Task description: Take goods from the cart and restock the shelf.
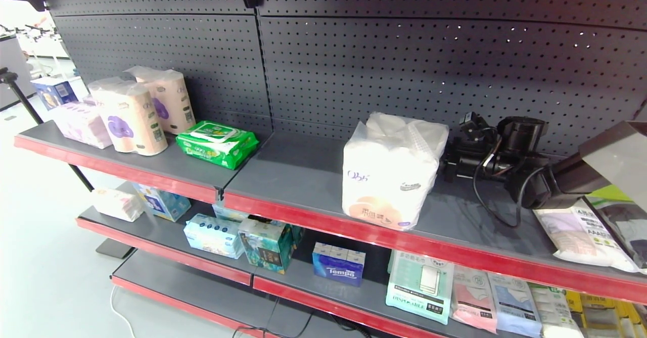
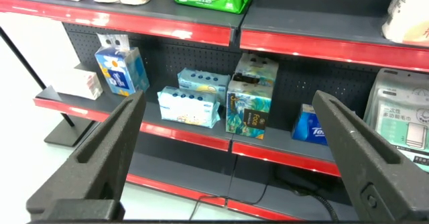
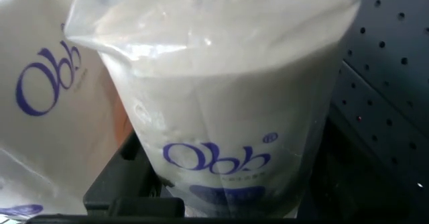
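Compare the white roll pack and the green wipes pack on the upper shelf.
The white roll pack stands tall in clear wrap; the green wipes pack lies flat and low. The white roll pack is in the right bay beside the right gripper; the green wipes pack is in the left bay. Both rest on the same shelf.

tissue packs (image 1: 389,171) on grey shelf (image 1: 298,169)

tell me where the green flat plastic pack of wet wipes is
In the head view, the green flat plastic pack of wet wipes lies on the grey upper shelf, left section, just right of the tall peach tissue-roll pack.
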{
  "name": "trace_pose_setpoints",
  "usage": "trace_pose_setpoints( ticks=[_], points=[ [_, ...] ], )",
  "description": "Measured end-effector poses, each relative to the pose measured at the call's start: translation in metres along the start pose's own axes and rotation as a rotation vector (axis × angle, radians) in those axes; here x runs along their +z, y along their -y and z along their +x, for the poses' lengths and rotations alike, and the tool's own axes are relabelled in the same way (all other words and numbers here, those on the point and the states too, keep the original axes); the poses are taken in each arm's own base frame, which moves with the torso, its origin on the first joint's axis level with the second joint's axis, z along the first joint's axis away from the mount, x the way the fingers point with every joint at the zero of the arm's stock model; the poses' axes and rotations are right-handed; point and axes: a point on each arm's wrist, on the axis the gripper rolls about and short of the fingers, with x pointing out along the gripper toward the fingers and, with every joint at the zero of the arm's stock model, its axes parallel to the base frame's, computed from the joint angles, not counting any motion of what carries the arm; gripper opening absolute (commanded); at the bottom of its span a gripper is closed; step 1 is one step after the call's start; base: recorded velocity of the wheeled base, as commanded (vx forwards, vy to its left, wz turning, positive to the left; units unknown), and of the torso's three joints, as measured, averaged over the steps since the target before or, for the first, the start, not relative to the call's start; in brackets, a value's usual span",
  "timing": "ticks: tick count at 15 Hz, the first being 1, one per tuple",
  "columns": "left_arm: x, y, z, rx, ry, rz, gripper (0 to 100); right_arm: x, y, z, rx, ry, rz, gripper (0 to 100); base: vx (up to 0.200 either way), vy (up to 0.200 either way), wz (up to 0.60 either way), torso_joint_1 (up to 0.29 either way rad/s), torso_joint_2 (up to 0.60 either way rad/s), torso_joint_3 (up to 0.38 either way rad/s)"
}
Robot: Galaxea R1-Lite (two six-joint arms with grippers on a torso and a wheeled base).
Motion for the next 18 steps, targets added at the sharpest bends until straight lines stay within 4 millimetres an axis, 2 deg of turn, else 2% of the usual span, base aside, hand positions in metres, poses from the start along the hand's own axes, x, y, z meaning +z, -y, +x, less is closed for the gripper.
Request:
trace_pose_setpoints(
  ticks=[9,18],
  points=[
    [0.0,0.0,0.0,0.0,0.0,0.0,100,0.0006,-0.0025,0.0045,0.032,0.007,0.011,0,0.0,0.0,0.0,0.0,0.0,0.0],
    [0.0001,0.0,0.0,0.0,0.001,0.0,100,-0.0041,-0.0025,0.006,0.0,-0.044,0.117,0,0.0,0.0,0.0,0.0,0.0,0.0]
  ],
)
